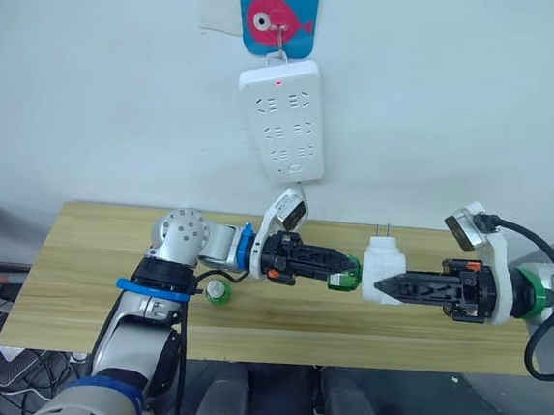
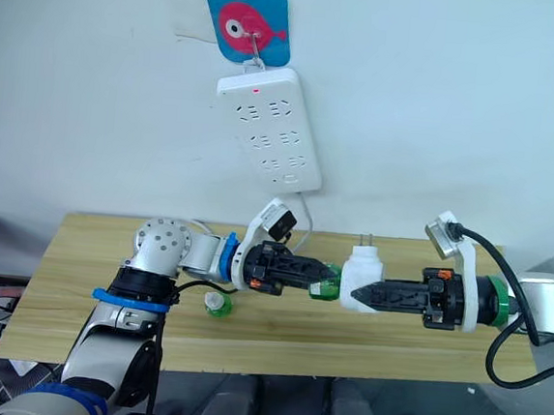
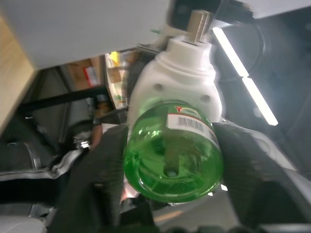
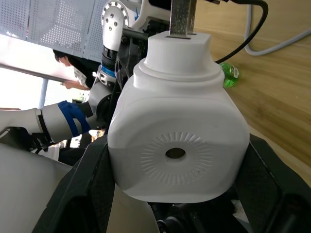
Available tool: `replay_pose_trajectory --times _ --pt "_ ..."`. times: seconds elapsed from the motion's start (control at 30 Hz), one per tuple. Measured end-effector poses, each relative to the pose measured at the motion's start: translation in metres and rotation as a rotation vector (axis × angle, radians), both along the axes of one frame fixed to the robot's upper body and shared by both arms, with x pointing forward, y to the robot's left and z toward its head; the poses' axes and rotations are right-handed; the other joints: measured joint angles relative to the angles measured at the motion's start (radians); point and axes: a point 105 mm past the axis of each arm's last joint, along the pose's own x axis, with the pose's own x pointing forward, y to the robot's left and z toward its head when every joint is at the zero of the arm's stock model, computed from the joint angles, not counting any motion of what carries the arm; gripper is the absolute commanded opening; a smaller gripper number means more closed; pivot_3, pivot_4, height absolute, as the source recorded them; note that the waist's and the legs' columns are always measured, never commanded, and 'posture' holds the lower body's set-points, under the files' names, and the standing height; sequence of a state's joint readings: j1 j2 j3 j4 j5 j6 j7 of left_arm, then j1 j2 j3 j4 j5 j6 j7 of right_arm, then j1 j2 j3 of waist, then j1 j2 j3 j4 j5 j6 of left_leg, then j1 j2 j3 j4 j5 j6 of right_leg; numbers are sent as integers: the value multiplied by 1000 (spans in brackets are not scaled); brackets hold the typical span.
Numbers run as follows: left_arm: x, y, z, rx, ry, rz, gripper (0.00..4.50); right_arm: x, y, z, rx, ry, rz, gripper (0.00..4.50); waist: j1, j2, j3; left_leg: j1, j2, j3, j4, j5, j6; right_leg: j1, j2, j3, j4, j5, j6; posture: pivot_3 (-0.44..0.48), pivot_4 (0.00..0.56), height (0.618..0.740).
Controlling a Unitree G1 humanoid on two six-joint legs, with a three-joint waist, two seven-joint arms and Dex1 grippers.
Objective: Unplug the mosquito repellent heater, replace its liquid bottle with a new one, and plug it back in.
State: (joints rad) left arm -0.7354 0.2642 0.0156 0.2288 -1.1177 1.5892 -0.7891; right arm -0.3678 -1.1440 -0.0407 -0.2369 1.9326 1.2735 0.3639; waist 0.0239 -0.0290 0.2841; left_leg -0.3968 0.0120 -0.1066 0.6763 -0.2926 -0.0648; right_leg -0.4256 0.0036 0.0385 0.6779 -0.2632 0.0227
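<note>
- Above the counter [image 1: 79, 248], between the two end effectors, the mosquito repellent heater [image 1: 382, 268] is carried clear of the wood, unplugged from the power strip [image 1: 283, 119] on the wall behind.
- The right end effector [image 1: 391, 286] is clamped on the heater's white body, one finger on each side, which appears meant to keep it steady while the other arm works at it.
- The left end effector [image 1: 347, 270] is closed around a green liquid bottle [image 3: 172, 158], whose far end sits at the heater's underside; whether it is going in or coming out I cannot tell.
- The heater's two metal prongs [image 1: 387, 231] point toward the wall, away from both end effectors.
- The bottle's long axis lies roughly level, in line with the left end effector and aimed at the right one.
- A second green bottle [image 1: 216, 292] stands on the counter, below the left arm.
</note>
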Motion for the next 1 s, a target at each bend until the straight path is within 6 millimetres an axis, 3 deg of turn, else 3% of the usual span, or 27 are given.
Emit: replay_pose_trajectory --times 0.07,0.2,0.37,0.47,0.57,0.63,0.8,1.0 --pt "-1 0 -1 14 -14 7 4466 -2 0 -1 13 11 10 2971 0 0 0 0 -1 0 0 1 -1 0 -3 0 0 0 0 134 277 740" --pt "0 6 2 37 -68 23 4466 -5 -1 -2 41 33 22 2971 1 0 0 0 -2 1 0 1 -2 0 -5 1 0 -1 1 141 273 740" --pt "8 29 4 70 -200 133 4466 -1 -8 -3 69 70 -5 2971 0 0 0 0 -1 0 0 1 -2 0 -6 0 0 -1 1 151 267 740" --pt "4 32 13 38 -481 158 4466 1 -14 4 105 57 -24 2971 4 1 0 -1 -1 1 0 1 -2 0 -7 0 -1 -1 1 165 262 740" --pt "-5 29 34 -88 -971 158 4466 1 -20 2 127 79 -45 2971 18 1 0 -1 -2 1 -1 2 -3 1 -8 0 -3 0 1 171 260 740" --pt "-16 28 31 -149 -1232 128 4466 2 -23 -1 135 100 -57 2971 27 2 0 -1 -2 3 -1 1 -3 1 -8 2 -4 0 1 170 260 740" --pt "-24 17 23 -271 -1664 146 4466 0 -23 -1 148 113 -52 2971 56 3 0 -2 -2 3 1 -1 2 1 -7 2 -4 0 1 164 261 740" --pt "-15 5 24 -308 -1910 180 4466 -2 -21 0 163 110 -34 2971 63 3 0 -2 -4 3 1 -1 3 1 -6 2 -4 2 3 153 262 740"
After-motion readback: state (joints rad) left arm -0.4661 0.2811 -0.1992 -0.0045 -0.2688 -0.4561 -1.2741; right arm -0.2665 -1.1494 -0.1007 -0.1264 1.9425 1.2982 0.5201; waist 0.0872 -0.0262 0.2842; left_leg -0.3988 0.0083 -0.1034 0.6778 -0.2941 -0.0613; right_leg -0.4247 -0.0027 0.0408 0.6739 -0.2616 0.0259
